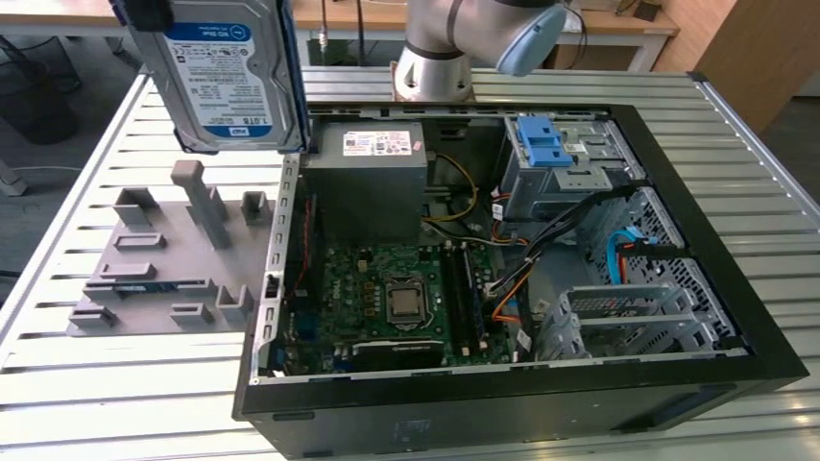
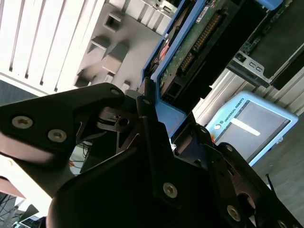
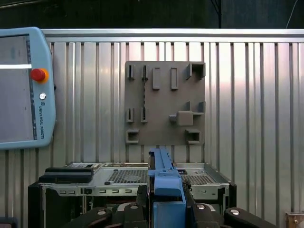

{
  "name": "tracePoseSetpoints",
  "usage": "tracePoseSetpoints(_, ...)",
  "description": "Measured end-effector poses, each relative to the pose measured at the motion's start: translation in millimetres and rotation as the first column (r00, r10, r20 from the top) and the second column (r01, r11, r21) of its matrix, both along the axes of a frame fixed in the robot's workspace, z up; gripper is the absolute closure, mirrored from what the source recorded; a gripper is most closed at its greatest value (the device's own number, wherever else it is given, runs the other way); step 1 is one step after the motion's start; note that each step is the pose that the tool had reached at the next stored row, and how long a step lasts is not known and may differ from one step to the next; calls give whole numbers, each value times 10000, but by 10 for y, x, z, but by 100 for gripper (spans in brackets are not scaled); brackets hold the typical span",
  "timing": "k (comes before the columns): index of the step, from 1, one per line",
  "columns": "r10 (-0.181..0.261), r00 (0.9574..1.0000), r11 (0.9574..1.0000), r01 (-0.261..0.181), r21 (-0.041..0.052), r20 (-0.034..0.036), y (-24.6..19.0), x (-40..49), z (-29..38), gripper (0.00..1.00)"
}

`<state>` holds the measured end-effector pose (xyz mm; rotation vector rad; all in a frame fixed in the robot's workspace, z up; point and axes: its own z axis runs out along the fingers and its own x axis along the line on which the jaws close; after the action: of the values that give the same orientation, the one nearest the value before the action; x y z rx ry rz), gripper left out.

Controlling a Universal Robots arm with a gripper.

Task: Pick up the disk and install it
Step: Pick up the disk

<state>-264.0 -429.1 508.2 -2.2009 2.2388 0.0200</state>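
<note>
Jaws clamped on disk (image 1: 225,77), disk upright, raised off worktop (image 1: 77,384), at the exterior view's left of open case (image 1: 513,413), grey tray (image 1: 154,279) beside case.

The computer case (image 1: 513,408) lay on the table (image 1: 115,403), toward the exterior view's right edge. The fixture plate (image 1: 141,264) lay just beside the case's left wall. Inside the case, the power supply (image 1: 372,168) sat against the far wall, the drive bay (image 1: 564,163) in the far right corner and the motherboard (image 1: 384,288) at the near left. The arm base (image 1: 433,67) stood at the table's far edge. The disk (image 1: 225,77) hung upright above the far left part, clamped in the gripper (image 2: 161,111)
</note>
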Motion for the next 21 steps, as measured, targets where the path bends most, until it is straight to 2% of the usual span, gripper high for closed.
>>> tracePoseSetpoints(10, 1, 10000, 10000, -1, -1, -1, -34, 408, -22, 64)
tracePoseSetpoints(12, 2, 10000, 10000, -2, -1, -1, -46, 462, -28, 64)
tracePoseSetpoints(15, -4, 10000, 10000, 4, -2, -2, -94, 477, -38, 64)
tracePoseSetpoints(19, -2, 10000, 10000, 2, 0, 0, -199, 484, -63, 64)
tracePoseSetpoints(21, -2, 10000, 10000, 2, -1, -1, -238, 502, -71, 64)
